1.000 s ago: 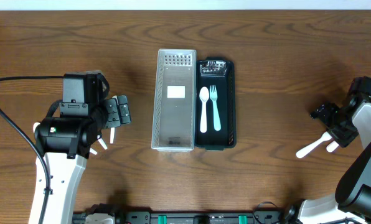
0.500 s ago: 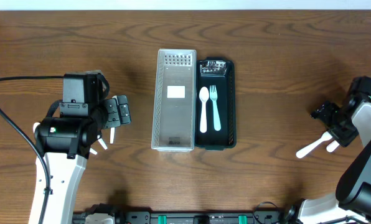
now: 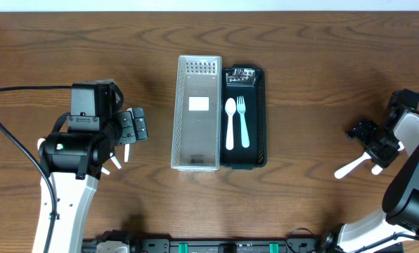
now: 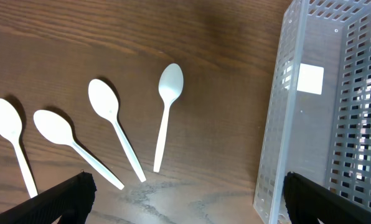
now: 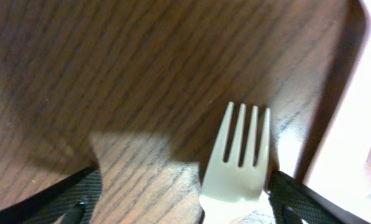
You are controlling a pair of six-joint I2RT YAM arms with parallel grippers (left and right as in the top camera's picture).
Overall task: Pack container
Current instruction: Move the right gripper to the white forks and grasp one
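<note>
Open table [image 3: 315, 77] flanking central containers [image 3: 195, 140]

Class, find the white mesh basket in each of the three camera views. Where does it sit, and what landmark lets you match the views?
Overhead: the white mesh basket is at the centre, against the left side of the black tray.
Left wrist: the basket fills the right edge of the picture.
Right wrist: not in it.
Shared landmark: the white square label on the basket, which also shows in the left wrist view.

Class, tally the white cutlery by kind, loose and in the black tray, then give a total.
Spoons: 5 (4 loose spoons, 1 tray spoon in the black tray)
Forks: 3 (1 tray fork, 2 loose forks)
Total: 8
</note>
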